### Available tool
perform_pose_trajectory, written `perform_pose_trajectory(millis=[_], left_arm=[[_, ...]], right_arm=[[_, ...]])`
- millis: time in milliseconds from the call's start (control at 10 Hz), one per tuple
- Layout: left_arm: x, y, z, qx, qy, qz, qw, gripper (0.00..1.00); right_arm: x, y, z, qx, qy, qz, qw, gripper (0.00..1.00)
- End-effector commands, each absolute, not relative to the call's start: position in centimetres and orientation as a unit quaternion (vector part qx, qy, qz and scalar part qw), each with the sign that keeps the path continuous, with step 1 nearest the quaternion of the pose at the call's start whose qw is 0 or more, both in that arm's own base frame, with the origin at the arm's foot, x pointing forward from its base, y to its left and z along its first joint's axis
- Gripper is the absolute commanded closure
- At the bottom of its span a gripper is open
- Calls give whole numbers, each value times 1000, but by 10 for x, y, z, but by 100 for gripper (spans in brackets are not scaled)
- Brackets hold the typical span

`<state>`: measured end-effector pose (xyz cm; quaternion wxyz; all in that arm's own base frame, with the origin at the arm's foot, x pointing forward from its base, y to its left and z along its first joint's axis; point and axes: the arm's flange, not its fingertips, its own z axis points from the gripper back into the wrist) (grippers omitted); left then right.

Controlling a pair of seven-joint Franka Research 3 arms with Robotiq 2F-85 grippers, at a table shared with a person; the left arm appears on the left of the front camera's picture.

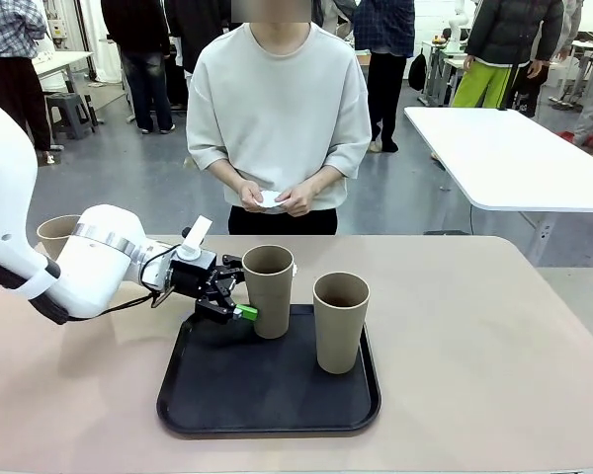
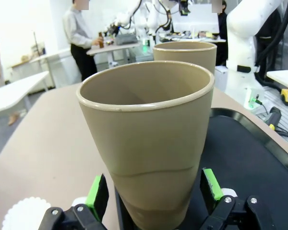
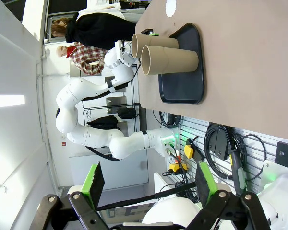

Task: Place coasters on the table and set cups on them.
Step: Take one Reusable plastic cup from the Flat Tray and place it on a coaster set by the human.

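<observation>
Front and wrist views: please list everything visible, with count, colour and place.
table: one, beige, before the person
tray: one, black, on the table
cups: three, tan, two on the tray, one at the table's far left
coasters: white, one on the table by the tray, more in the person's hands, count unclear
white table: one, far right
left gripper: one, black, open around a cup on the tray
right gripper: one, black, open, away from the table

A black tray [image 1: 267, 400] lies near. Beyond it stands a person [image 1: 277, 109] in a pale grey top. A white table [image 1: 514, 158] stands at right; far left, possibly a stool [image 1: 67, 107].
</observation>
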<state>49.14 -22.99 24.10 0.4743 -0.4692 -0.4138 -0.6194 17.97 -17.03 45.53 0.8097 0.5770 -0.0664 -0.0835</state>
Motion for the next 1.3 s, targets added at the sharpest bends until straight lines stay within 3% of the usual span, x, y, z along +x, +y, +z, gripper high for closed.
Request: perform_pose_trajectory(millis=[0, 600, 700, 800, 900, 1000, 1200], left_arm=[[499, -242, 232, -471, -416, -610, 483, 0], [499, -253, 223, -509, -421, -581, 476, 0], [498, -253, 223, -512, -428, -580, 467, 14], [498, -253, 222, -513, -425, -582, 466, 60], [499, -252, 223, -514, -423, -583, 465, 73], [498, -252, 223, -514, -422, -585, 464, 100], [496, -250, 227, -518, -425, -583, 460, 100]], right_arm=[[179, -170, 455, 581, -70, -80, 807, 0], [179, -170, 455, 581, -70, -80, 807, 0], [179, -170, 455, 581, -70, -80, 807, 0], [179, -170, 455, 581, -70, -80, 807, 0], [179, -170, 455, 581, -70, -80, 807, 0], [179, -170, 455, 581, -70, -80, 807, 0], [179, -170, 455, 581, -70, -80, 807, 0]])
